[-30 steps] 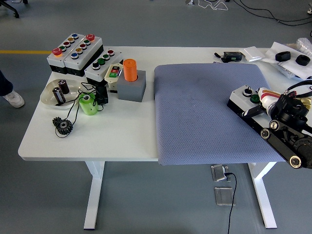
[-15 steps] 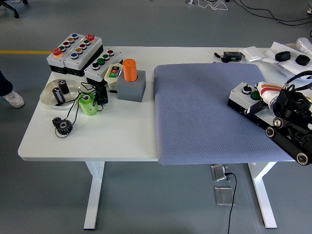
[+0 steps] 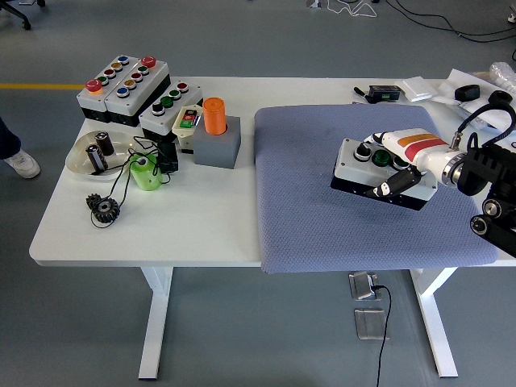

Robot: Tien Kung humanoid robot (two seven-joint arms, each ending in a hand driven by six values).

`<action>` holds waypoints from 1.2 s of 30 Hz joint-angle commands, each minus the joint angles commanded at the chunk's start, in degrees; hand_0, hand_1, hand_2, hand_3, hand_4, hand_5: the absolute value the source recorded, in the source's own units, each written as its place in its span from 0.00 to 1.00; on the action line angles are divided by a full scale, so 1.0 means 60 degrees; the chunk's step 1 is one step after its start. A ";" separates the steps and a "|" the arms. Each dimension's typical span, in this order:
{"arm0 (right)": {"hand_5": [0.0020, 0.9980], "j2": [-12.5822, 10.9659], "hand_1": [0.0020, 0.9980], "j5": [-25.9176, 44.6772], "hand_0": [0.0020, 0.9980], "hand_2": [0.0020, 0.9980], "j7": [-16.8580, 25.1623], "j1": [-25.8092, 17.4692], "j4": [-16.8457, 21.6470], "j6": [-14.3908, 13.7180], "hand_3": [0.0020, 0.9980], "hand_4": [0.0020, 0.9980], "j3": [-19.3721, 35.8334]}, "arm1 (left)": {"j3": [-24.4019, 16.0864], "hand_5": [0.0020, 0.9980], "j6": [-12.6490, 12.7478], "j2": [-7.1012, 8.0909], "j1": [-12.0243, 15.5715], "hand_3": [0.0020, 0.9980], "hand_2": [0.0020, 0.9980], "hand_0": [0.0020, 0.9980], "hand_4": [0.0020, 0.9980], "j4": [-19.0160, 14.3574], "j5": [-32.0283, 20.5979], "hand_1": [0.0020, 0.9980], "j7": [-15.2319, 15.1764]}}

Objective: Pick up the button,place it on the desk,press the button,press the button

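Fingers of the right hand [image 3: 397,165] wrap around the white button box [image 3: 364,164], holding it over the blue-grey mat [image 3: 314,201] that covers the right half of the white desk [image 3: 161,230]. On the box's top face a black knob and green buttons show, and whether its underside touches the mat cannot be told. Other button boxes [image 3: 129,85], an orange cylinder [image 3: 214,115] in a grey block and a bowl [image 3: 85,153] sit at the desk's far left.

White button box [image 3: 360,164], blue-grey dotted mat [image 3: 322,193].
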 joint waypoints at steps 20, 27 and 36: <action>0.00 0.0849 0.03 0.0104 0.21 0.21 0.2935 0.0270 -0.1678 -0.0311 0.40 0.45 -0.0953 | 0.0169 0.96 -0.0020 0.0000 -0.0010 0.53 0.73 0.67 0.36 0.0000 -0.0118 0.70 -0.0019; 0.00 0.0913 0.02 0.0172 0.21 0.20 0.3008 0.0378 -0.1857 -0.0423 0.40 0.44 -0.1096 | 0.0154 0.96 -0.0014 0.0000 -0.0002 0.53 0.73 0.67 0.36 0.0000 -0.0067 0.70 -0.0001; 0.00 0.0983 0.04 -0.0362 0.30 0.22 0.2118 0.0383 -0.1891 -0.0111 0.42 0.54 -0.1116 | 0.0133 0.96 -0.0003 0.0000 -0.0012 0.53 0.73 0.67 0.36 0.0000 -0.0045 0.70 -0.0011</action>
